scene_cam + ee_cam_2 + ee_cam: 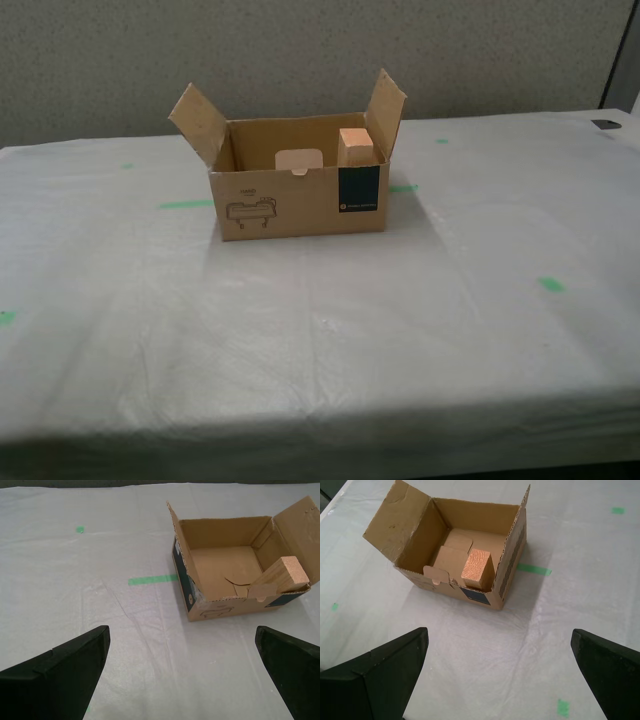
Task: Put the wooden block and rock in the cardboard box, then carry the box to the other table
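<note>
The table [320,330], covered in a wrinkled whitish sheet, fills every view, with green tape marks [186,204] scattered over it. Ahead of both pairs of fingers there is wide bare sheet. The exterior view alone shows the table's near edge and the grey wall behind it.

The cardboard box [290,205] stands upright on the sheet, well beyond the fingertips of both grippers, its long axis running across the exterior view and its two end flaps splayed up and outward. The teal label and the line drawing face the exterior camera.

The wooden block [357,146] is inside the box at the label end, leaning with one end grain face raised above the rim. The first wrist view shows that square end pointing up toward the camera [476,566]; the second wrist view shows the block's long axis tilted, its top end jutting past the box wall [282,575]. The rock cannot be made out in any view.

My first gripper [500,672] has its fingers spread wide and empty, the box ahead between them. My second gripper [182,672] is likewise released, the box off beyond one finger
</note>
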Tool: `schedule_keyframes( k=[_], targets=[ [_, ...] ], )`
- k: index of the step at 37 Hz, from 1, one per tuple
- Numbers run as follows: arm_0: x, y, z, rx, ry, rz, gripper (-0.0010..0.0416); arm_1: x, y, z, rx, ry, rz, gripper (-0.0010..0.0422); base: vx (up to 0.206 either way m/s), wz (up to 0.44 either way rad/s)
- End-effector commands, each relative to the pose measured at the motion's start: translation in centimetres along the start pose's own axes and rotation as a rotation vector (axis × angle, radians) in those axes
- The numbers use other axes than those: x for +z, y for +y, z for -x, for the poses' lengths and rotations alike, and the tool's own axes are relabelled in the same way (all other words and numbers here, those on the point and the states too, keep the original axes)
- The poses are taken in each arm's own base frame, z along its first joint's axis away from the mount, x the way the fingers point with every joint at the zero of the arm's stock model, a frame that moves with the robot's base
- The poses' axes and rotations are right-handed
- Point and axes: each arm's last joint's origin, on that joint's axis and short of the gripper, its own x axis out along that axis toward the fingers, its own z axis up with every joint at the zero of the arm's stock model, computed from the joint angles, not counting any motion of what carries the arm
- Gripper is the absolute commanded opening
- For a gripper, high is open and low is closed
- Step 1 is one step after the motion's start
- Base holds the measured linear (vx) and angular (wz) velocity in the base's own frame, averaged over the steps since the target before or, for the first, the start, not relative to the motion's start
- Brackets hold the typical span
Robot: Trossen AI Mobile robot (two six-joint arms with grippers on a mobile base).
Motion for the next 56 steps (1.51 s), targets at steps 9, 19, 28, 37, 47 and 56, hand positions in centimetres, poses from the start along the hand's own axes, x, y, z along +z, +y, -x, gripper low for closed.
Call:
schedule_keyframes(
  k=[9, 19, 28, 37, 47, 56],
  targets=[
    [0.02, 0.0, 0.02, -0.004, -0.002, -0.001, 0.0399, 0.02, 0.0, 0.02, 0.001, -0.002, 0.002, 0.0398, 0.0, 0.0],
    [0.02, 0.0, 0.02, -0.004, -0.002, -0.001, 0.0398, 0.03, 0.01, 0.02, 0.001, -0.002, 0.003, 0.0398, 0.0, 0.0],
    [0.02, 0.0, 0.02, -0.004, -0.002, -0.001, 0.0398, 0.02, 0.0, 0.02, 0.001, -0.001, 0.002, 0.0398, 0.0, 0.0],
    [0.02, 0.0, 0.02, -0.004, -0.002, -0.001, 0.0398, 0.02, 0.0, 0.02, 0.001, -0.001, 0.002, 0.0398, 0.0, 0.0],
    [0.02, 0.0, 0.02, -0.004, -0.002, -0.001, 0.0399, 0.02, 0.0, 0.02, 0.001, -0.001, 0.002, 0.0398, 0.0, 0.0],
    [0.02, 0.0, 0.02, -0.004, -0.002, -0.001, 0.0399, 0.02, 0.0, 0.02, 0.001, -0.002, 0.002, 0.0398, 0.0, 0.0]
  ],
)
